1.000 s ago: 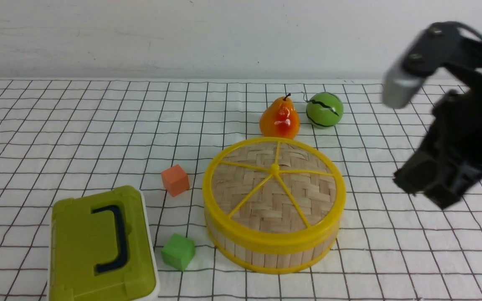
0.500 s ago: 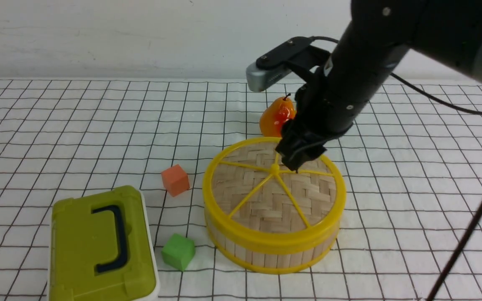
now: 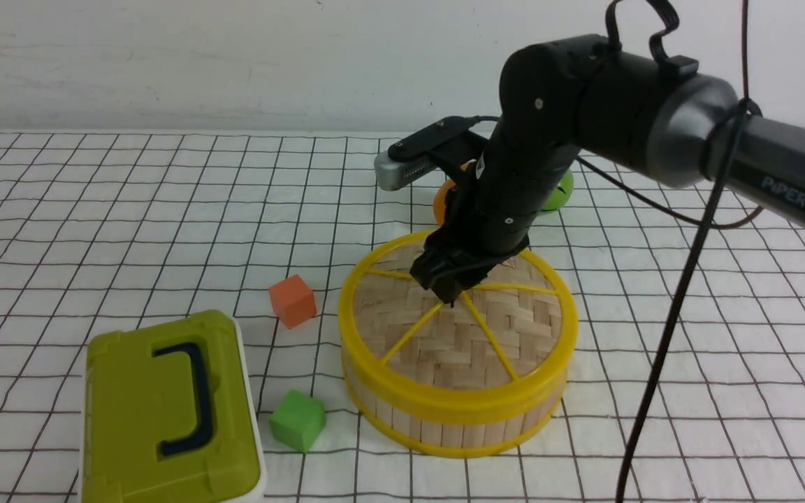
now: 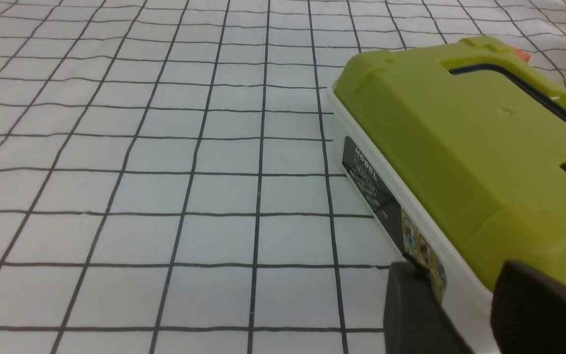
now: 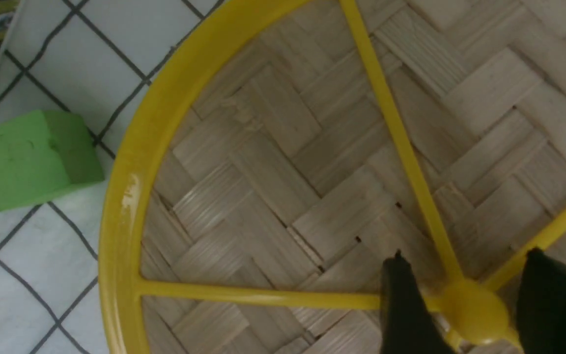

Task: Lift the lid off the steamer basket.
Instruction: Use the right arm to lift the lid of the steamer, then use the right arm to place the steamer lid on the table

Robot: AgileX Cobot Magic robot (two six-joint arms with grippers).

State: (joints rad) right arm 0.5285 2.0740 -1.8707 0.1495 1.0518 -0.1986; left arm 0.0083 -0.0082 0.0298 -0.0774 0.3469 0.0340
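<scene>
- the right arm (image 3: 654,98) reached in from the right side, its thick black forearm sloping down toward the middle of the scene.
- its wrist (image 3: 507,195) bent steeply downward, and the grey wrist camera (image 3: 409,164) jutted out on the left of it.
- the right gripper (image 3: 450,297) pointed almost straight down, its tips low.
- in the right wrist view, its two black fingers (image 5: 406,305) stood apart with a clear gap between them.
- the left gripper (image 4: 462,275) showed only in its own wrist view: two dark fingers (image 4: 410,314), held apart and low.
</scene>
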